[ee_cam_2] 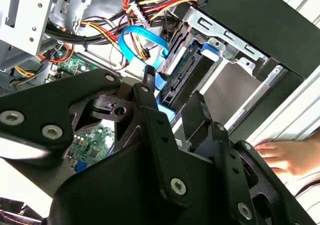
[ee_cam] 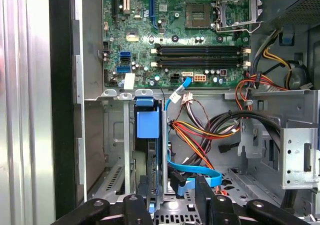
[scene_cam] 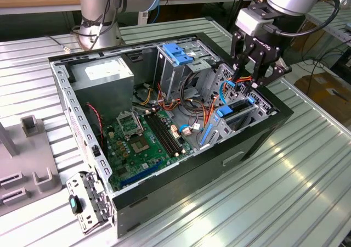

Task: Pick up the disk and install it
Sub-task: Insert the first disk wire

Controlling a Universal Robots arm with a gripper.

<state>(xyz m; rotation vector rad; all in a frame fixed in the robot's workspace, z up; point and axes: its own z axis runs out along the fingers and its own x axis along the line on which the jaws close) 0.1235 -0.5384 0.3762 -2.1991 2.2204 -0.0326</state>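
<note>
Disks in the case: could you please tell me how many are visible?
1: the disk stands on edge in the bay below the gripper; others may hide in the cage.

Robotics lab or workshop here, ribbed metal surface (scene_cam: 307,164), open computer case (scene_cam: 247,148) lying on it, motherboard (scene_cam: 137,148) bared, robot arm base (scene_cam: 98,22) standing behind, grey fixtures (scene_cam: 38,175) at the exterior view's left, wooden bench (scene_cam: 27,0) and cardboard box (scene_cam: 329,90) beyond.

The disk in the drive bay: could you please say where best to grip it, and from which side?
Likely its exposed top edge, pinched across the flat faces from above: the disk stands on edge, and the bay walls cover its sides.
</note>
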